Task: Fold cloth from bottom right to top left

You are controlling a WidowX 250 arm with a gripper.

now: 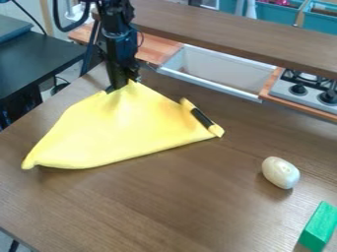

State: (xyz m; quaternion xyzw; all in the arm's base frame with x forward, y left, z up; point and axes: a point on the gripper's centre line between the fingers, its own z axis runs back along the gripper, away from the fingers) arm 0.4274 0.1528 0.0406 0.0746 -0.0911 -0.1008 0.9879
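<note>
The black gripper (pixel 122 84) hangs at the upper left of the worktop (pixel 164 197), pinching the top of the yellow cloth (pixel 125 130) between nearly closed fingers. The cloth hides part of the tips, so the exact gap between them is hard to make out. The arm is cut off by the top edge, and the cloth covers whatever part of the worktop lies beneath it. A short black strip (pixel 202 118) sits along the cloth's right end; whether it is a separate object or part of the cloth, I cannot tell.

The cloth lies over the upper left part of the worktop, drawn up to a peak at the gripper. It is plain, bright yellow and roughly triangular, with soft creases running down from the peak. Its lower edge slants from a rounded left corner up to the right corner, and the right end is rolled or folded over into a narrow band beside the black strip.

Well apart from the cloth, to its right, is a cream-white, egg-shaped object (pixel 281 173). Nearer the lower right corner is a green rectangular block (pixel 319 227), close to the right edge. Beyond the worktop are a pale grey sink basin (pixel 214 69) and a grey toy stove (pixel 299 90), the stove cut off at the right.
</note>
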